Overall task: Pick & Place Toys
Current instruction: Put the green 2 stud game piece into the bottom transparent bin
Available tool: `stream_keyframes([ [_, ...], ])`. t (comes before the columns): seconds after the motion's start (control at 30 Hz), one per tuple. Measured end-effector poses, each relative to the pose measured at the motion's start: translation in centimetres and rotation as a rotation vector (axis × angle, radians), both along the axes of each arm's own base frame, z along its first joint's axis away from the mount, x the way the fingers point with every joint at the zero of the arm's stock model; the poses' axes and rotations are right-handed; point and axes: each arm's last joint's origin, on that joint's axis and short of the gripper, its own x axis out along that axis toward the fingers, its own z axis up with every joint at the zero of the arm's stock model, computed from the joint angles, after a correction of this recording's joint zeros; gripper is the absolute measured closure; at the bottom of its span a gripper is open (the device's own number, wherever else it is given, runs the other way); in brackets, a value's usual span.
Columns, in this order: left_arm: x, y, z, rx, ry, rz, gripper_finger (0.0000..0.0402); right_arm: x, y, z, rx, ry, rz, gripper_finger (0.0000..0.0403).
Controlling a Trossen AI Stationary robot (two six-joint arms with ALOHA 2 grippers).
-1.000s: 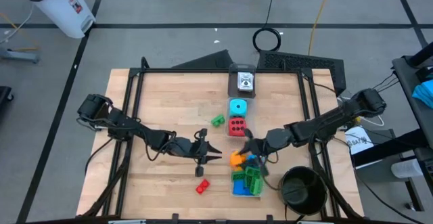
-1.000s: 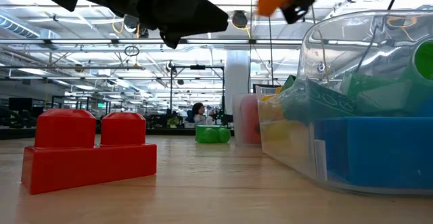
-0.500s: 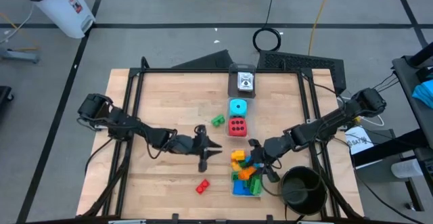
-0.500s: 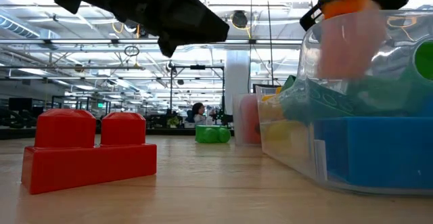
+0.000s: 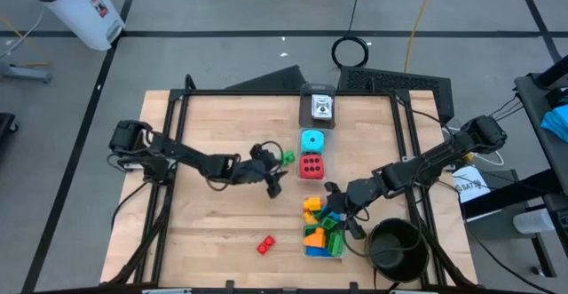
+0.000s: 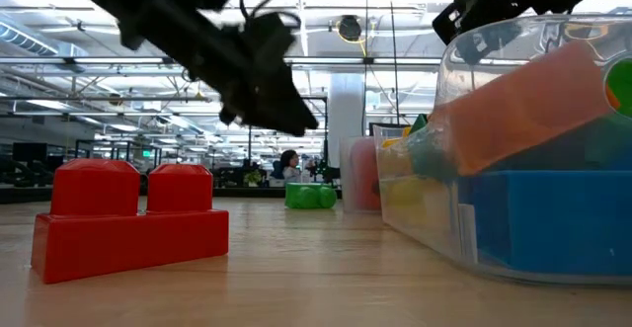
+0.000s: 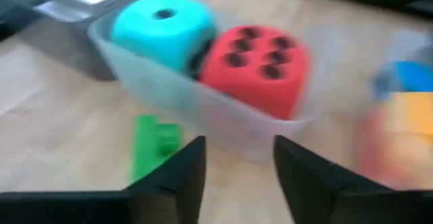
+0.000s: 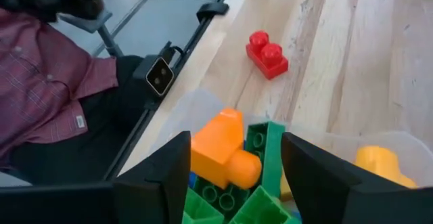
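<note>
Fingers on the left gripper (image 7: 233,173) are spread apart with nothing between them, hovering mid-table just short of the green brick (image 7: 155,145), whose long axis runs roughly along the fingers' line toward the clear box (image 7: 203,116) holding the cyan die (image 7: 162,29) and red die (image 7: 257,58). Right gripper (image 8: 233,176) is spread too, empty, over the brick box (image 5: 323,227) near the table's front edge, an orange brick (image 8: 220,149) lying tilted on top. A red brick (image 5: 265,245) sits alone by the front edge. Wooden table (image 5: 222,134), black frame rails, big hall with ceiling lights behind; a person's plaid sleeve (image 8: 47,82) beside the table.
</note>
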Motion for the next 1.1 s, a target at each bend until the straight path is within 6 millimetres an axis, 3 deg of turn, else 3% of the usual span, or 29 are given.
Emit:
stream_keyframes([
  [0.27, 1.5, 4.1, -4.3, 0.001, 0.075, 0.081, 0.0110, 0.1, 0.0, 0.2, -0.024, -0.042, 0.022, 0.0208],
  [0.57, 1.9, 5.9, -7.9, 0.029, 0.140, 0.109, 0.0070, 0.1, 0.0, 0.2, -0.025, -0.040, 0.022, 0.0207],
  [0.73, 1.9, 5.9, -7.9, 0.034, 0.146, 0.097, 0.0106, 0.1, 0.0, 0.2, -0.026, -0.039, 0.022, 0.0213],
  [0.97, 1.7, 5.5, -7.5, 0.046, 0.169, 0.090, 0.0232, 0.1, 0.0, 0.2, -0.026, -0.038, 0.022, 0.0211],
  [1.1, 0.9, 5.5, -6.4, 0.032, 0.224, 0.101, 0.0232, 0.1, 0.0, 0.1, -0.027, -0.035, 0.022, 0.0215],
])
